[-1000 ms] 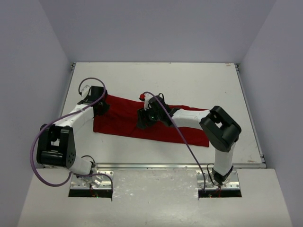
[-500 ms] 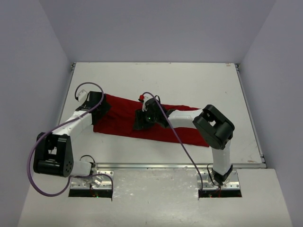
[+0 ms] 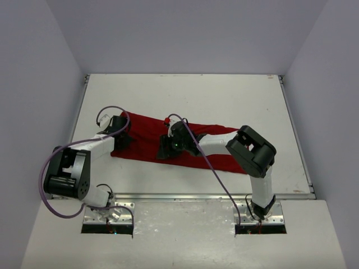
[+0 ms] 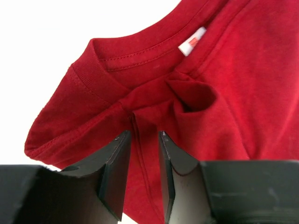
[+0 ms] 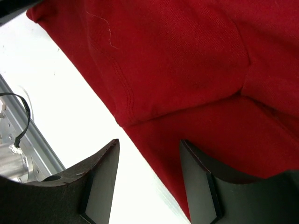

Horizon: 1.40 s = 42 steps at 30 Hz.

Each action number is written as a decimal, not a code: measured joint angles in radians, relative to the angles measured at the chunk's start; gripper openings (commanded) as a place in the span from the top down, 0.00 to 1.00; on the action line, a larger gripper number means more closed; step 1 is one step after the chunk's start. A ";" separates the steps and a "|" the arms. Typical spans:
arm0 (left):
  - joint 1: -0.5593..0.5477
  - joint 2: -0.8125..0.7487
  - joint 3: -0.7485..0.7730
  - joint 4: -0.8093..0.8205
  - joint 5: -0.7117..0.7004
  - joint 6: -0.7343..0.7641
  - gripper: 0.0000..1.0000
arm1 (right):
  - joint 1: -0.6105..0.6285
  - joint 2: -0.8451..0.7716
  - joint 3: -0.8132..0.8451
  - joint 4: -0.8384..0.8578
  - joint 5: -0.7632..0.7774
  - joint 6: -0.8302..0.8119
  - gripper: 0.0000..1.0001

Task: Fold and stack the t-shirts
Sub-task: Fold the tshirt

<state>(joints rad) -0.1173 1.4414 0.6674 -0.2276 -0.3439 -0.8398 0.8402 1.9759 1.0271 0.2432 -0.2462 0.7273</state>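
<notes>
From above, you see the t-shirt (image 3: pixel 143 137) lying across the middle of the white table (image 3: pixel 224 95) as a long, wrinkled red band. It runs from the far left toward the near right. Your left gripper (image 3: pixel 123 139) sits on the band's left end. Your right gripper (image 3: pixel 164 150) is at its near edge, about halfway along, and neither gripper's opening can be read from this height.

On the left wrist camera, the left gripper (image 4: pixel 143 135) has its fingers (image 4: pixel 114 172) drawn close, with only a narrow slot between them. A ridge of the t-shirt (image 4: pixel 224 93) runs into that slot, and the cloth puckers just ahead of the tips. You cannot tell whether the cloth is pinched or only lies under the fingers. The collar (image 4: pixel 131 51) curves beyond them, with a small white label (image 4: pixel 192 42) inside it, and bare table (image 4: pixel 46 37) shows at the upper left.

On the right wrist camera, the right gripper (image 5: pixel 149 144) is spread wide and holds nothing. The t-shirt (image 5: pixel 187 60) lies flat below it, and its hem runs diagonally between the two fingers (image 5: pixel 100 182), with white table (image 5: pixel 70 116) on the left side.
</notes>
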 measured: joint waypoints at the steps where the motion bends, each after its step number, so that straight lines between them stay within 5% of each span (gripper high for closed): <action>1: 0.000 0.013 0.001 0.002 0.000 -0.002 0.71 | 0.000 0.000 -0.002 0.000 0.000 0.000 0.45; 17: 0.000 0.060 0.022 0.007 0.003 -0.011 0.79 | 0.000 0.000 -0.002 0.000 -0.001 0.000 0.46; 18: 0.000 0.060 0.026 0.007 0.003 -0.011 0.82 | 0.000 0.000 -0.002 0.000 -0.001 0.000 0.46; 19: 0.000 0.060 0.029 0.008 0.003 -0.011 0.94 | 0.000 -0.001 -0.002 0.000 -0.001 0.000 0.46; 22: 0.000 0.060 0.040 0.008 0.005 -0.011 1.00 | 0.000 -0.003 -0.005 0.000 -0.001 0.000 0.46; 34: -0.002 0.048 0.037 0.013 0.021 -0.011 1.00 | 0.000 -0.005 -0.012 0.001 -0.001 -0.001 0.46; 42: -0.002 -0.137 -0.010 -0.025 0.006 -0.042 1.00 | 0.000 -0.005 -0.012 0.001 -0.004 -0.001 0.46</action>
<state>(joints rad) -0.1192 1.3048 0.6579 -0.2523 -0.3378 -0.8822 0.8402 1.9705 1.0153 0.2443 -0.2501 0.7265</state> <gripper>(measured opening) 0.009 0.536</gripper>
